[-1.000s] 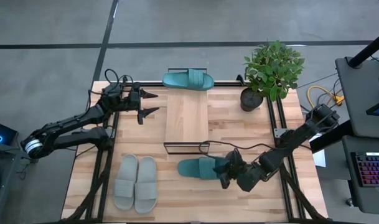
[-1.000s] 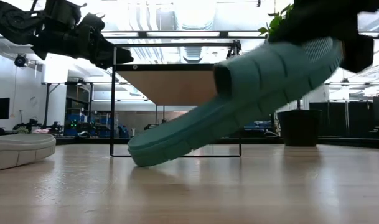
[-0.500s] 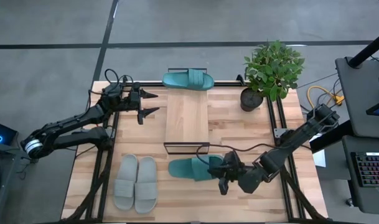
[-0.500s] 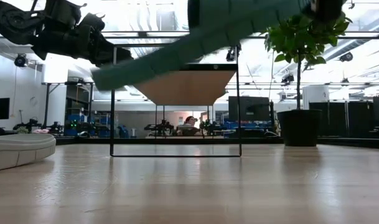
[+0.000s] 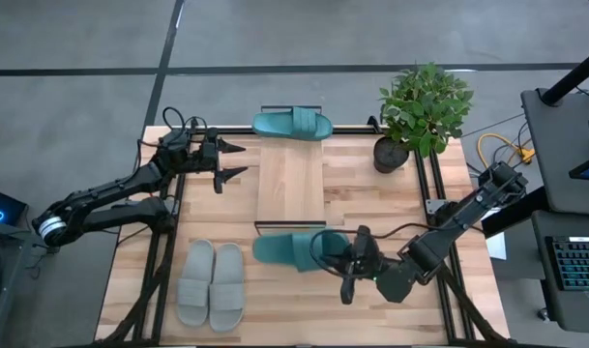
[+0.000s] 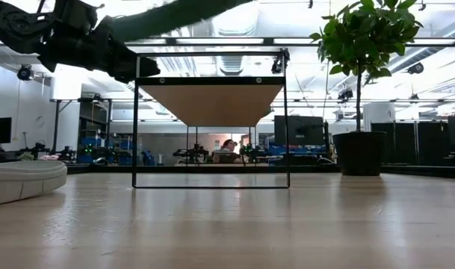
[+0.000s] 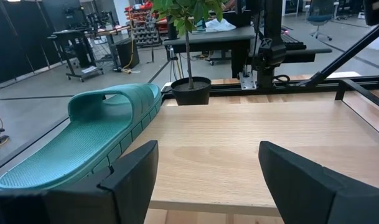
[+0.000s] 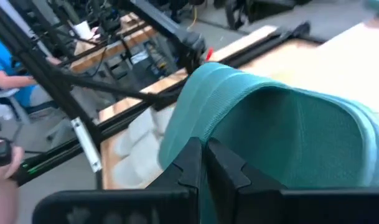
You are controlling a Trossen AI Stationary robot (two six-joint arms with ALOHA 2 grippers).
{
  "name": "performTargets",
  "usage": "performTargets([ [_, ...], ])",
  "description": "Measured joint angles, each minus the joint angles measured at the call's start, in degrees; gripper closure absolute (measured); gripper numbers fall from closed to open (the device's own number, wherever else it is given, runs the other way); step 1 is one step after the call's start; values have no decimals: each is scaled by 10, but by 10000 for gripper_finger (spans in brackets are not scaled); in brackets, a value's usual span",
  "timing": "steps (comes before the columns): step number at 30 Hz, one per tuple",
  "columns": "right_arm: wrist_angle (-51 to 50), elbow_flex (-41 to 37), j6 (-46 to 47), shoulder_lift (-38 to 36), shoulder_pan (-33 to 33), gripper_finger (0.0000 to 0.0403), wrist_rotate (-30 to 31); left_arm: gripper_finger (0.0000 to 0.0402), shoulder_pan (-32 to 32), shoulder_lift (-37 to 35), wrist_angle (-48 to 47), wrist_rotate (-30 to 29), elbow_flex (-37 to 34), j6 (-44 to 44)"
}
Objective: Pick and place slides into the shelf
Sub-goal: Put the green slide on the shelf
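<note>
Right gripper (image 5: 344,273) pinched shut on a teal slide (image 5: 289,249), held clear of the table at the shelf's (image 5: 290,184) near end. Best kept level until it's over the plank. Left gripper (image 5: 231,160) waits far-left, fingers wide.

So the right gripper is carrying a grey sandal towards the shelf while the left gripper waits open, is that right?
Not quite: the sandal in the right gripper is teal, as the high view shows. The grey pair lies on the table. The shelf and the open left gripper are as you say.
</note>
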Motion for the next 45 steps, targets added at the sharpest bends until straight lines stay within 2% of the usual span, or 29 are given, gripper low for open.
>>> performTargets([
  [5, 1, 14, -40, 0, -16, 395, 29, 139, 0, 0, 0, 0, 0, 1],
  [12, 2, 43, -108, -1, -53, 395, 30, 139, 0, 0, 0, 0, 0, 4],
  [19, 3, 52, -158, -2, -118, 395, 27, 139, 0, 0, -1, 0, 0, 19],
  [24, 1, 51, -170, -6, -178, 395, -25, 139, 0, 0, -1, 0, 0, 35],
  [36, -1, 34, -204, -63, -276, 394, -92, 139, 0, -21, -2, 0, 0, 65],
  [45, 21, 15, -184, -71, -357, 394, -199, 139, 0, -49, 0, 0, 0, 80],
])
